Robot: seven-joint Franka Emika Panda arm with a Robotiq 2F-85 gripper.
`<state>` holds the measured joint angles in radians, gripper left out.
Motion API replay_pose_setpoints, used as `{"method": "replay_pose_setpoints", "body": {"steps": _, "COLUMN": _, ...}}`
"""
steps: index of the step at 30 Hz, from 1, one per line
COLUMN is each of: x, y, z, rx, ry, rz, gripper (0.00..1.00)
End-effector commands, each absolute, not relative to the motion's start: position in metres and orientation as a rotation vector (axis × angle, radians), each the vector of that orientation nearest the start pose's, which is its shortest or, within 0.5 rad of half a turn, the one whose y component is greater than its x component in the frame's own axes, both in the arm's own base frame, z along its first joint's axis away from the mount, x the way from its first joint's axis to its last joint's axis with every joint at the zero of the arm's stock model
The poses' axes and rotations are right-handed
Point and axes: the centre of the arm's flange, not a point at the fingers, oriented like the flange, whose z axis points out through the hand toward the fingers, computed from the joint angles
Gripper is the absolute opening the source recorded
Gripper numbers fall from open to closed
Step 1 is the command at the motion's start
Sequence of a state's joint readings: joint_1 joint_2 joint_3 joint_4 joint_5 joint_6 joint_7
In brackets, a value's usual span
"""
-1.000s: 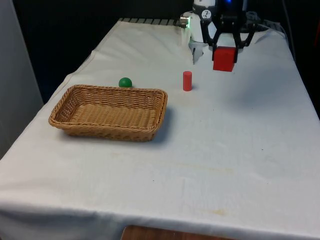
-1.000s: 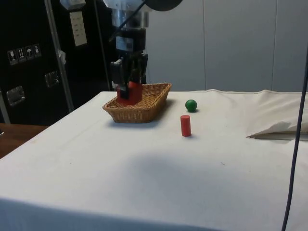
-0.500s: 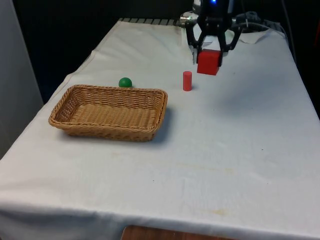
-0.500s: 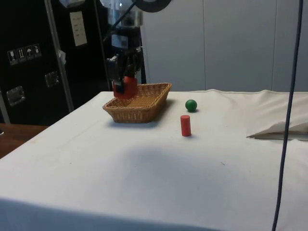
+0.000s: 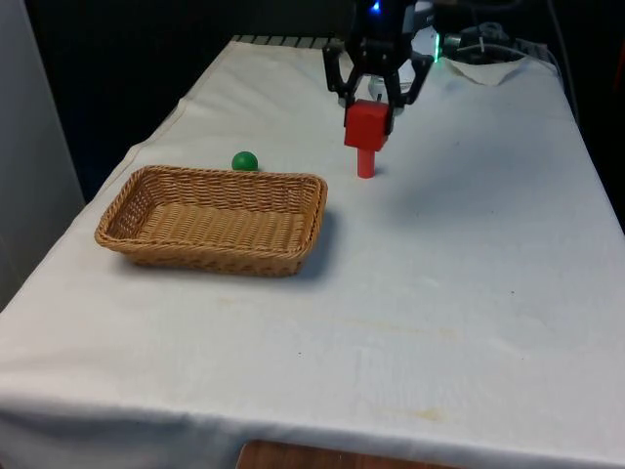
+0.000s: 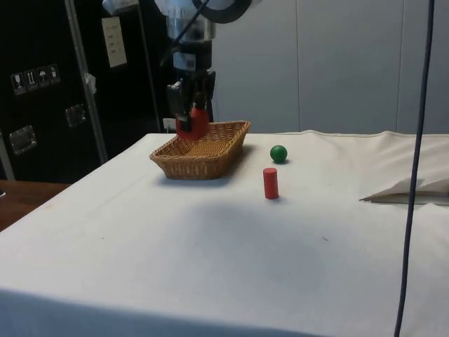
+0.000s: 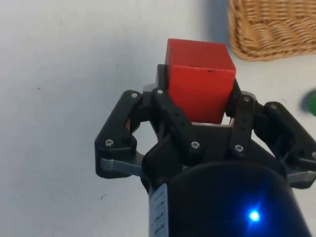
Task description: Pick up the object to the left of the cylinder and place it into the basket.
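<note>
Red cube [image 5: 368, 126]: gripped between my gripper's [image 5: 370, 109] two fingers, carried clear of the cloth, upper middle of the front frame. Judged rigid and light, probably wood, flat-faced; the hold on two opposite faces suits it and should not slip. Wicker basket [image 5: 213, 217]: nearest item, left of centre, open-topped, nothing in it. Red cylinder [image 5: 365, 164]: upright, directly below the cube in frame. Green ball [image 5: 245, 161]: just behind the basket's far rim.

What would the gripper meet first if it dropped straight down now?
Likely bare cloth, not the basket: the gripper, holding the red cube, hangs beside the basket's corner, though depth is uncertain.
</note>
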<state>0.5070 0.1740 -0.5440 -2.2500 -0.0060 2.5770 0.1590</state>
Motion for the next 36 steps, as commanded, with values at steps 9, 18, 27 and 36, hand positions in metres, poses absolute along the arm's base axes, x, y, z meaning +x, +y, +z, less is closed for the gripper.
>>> {"method": "replay_pose_setpoints", "body": {"steps": 9, "x": 0.56, "y": -0.044, "z": 0.312, "rx": -3.229, "ry": 0.29, "rz": -0.291, "gripper": 0.0}}
{"method": "replay_pose_setpoints", "body": {"steps": 18, "x": 0.566, "y": -0.073, "z": 0.304, "rx": -3.27, "ry": 0.301, "rz": -0.295, "gripper": 0.0}}
{"method": "replay_pose_setpoints", "body": {"steps": 27, "x": 0.573, "y": -0.105, "z": 0.292, "rx": -3.29, "ry": 0.31, "rz": -0.3, "gripper": 0.0}}
{"method": "replay_pose_setpoints", "body": {"steps": 36, "x": 0.582, "y": -0.131, "z": 0.275, "rx": -3.31, "ry": 0.328, "rz": -0.308, "gripper": 0.0}}
